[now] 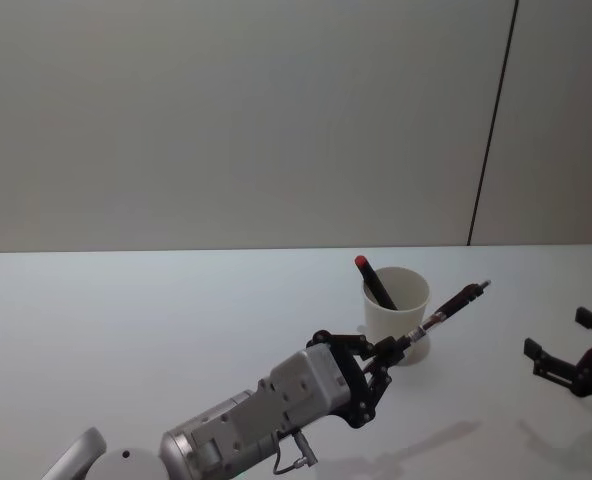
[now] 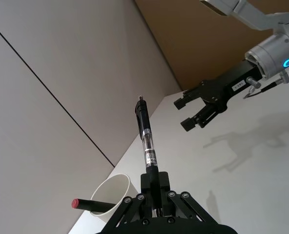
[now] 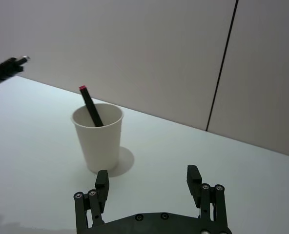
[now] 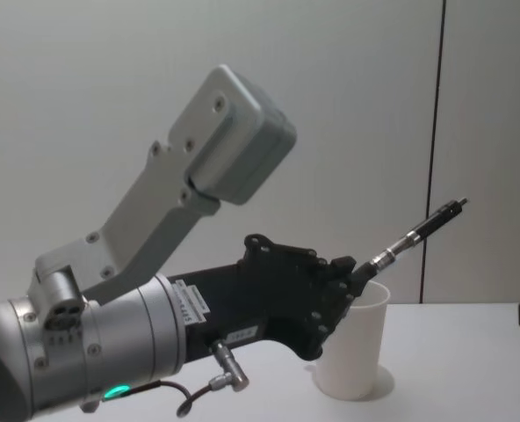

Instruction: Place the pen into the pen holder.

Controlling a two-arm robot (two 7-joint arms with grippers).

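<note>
The left gripper (image 1: 388,350) is clamped on one end of a black-and-clear pen (image 1: 446,308), which slants toward 2 o'clock past the rim of the white paper cup (image 1: 384,322) rather than into it. It likely needs tipping upright to drop in beside the red-capped marker (image 1: 374,280) leaning toward 11 o'clock. The right gripper (image 1: 560,336), fingers apart, sits idle at the cup's 3 o'clock.

Cup (image 1: 396,312): one. Pens: two, namely a red-tipped pen (image 1: 377,284) and a clear pen (image 1: 448,311). Grippers: two, namely the left gripper (image 1: 386,352) and the right gripper (image 1: 561,337); table (image 1: 126,330): one.
</note>
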